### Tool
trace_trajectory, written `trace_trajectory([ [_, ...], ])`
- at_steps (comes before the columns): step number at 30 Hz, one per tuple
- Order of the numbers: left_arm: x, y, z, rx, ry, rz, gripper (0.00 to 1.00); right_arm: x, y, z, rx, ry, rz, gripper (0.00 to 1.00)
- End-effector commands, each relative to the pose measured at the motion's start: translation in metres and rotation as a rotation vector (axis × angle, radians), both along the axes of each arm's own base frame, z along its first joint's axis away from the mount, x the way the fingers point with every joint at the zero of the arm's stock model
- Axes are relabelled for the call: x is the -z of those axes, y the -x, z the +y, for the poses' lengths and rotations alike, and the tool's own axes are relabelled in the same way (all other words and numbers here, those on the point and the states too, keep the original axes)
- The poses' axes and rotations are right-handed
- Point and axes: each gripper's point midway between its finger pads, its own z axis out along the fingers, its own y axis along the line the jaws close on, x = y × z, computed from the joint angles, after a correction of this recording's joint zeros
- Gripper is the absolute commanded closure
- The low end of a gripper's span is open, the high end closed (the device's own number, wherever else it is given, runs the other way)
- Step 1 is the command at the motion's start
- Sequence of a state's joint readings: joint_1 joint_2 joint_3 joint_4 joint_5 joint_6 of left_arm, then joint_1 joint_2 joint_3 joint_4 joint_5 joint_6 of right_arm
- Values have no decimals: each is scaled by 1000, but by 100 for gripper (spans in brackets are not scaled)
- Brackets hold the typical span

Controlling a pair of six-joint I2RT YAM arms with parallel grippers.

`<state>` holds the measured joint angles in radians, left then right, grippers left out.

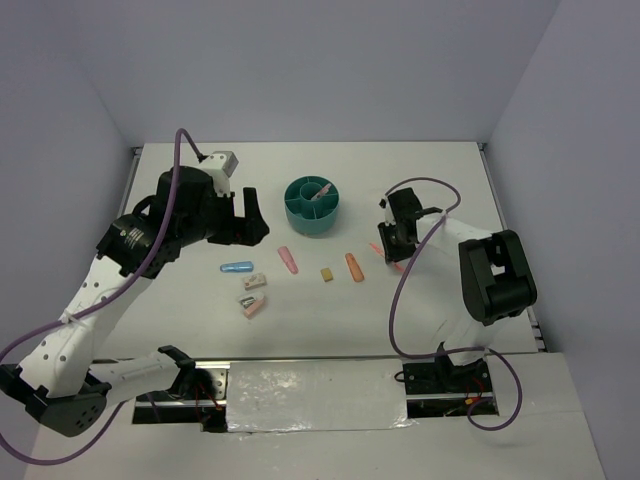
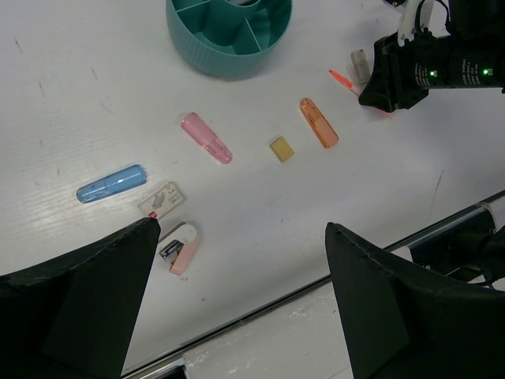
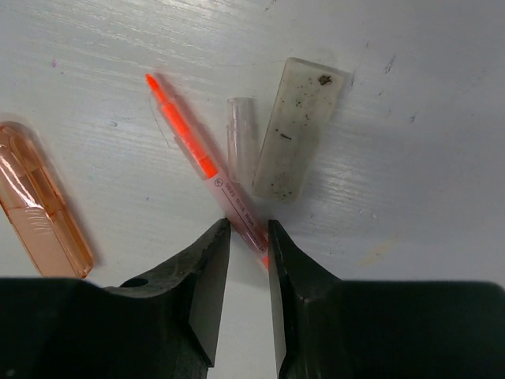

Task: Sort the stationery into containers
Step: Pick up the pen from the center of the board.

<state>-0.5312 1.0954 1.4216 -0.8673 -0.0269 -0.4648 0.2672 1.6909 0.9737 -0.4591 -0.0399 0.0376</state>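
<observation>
The teal tub [image 1: 312,205] [image 2: 229,31] stands at the table's middle back with a pink-white piece [image 1: 319,190] in one compartment. My right gripper [image 3: 246,229] [image 1: 392,242] is down on the table, its jaws narrow on either side of an orange-pink pen [image 3: 207,167] that lies slanted between them; the gap is still wider than the pen. A clear cap [image 3: 241,136] and a grey block [image 3: 304,130] lie just beyond. My left gripper [image 2: 241,229] [image 1: 250,215] hovers wide open and holds nothing.
In a row in front of the tub lie an orange capsule [image 1: 354,266] [image 2: 318,122], a tan block [image 2: 280,148], a pink capsule [image 2: 207,138] and a blue capsule [image 2: 111,183]. Two pink-white blocks [image 2: 162,199] [image 2: 180,246] lie nearer the front edge.
</observation>
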Motion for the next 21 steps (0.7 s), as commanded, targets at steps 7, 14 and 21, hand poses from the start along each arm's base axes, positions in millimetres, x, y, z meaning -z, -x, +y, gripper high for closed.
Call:
trace_trajectory([
  [7, -26, 0, 5, 7, 23, -88, 1, 10, 32, 22, -40, 4, 56, 72],
  [14, -26, 3, 6, 1, 30, -92, 1, 14, 48, 40, -82, 16, 77, 70],
  [21, -26, 4, 7, -3, 38, -93, 1, 21, 48, 59, -98, -11, 119, 92],
])
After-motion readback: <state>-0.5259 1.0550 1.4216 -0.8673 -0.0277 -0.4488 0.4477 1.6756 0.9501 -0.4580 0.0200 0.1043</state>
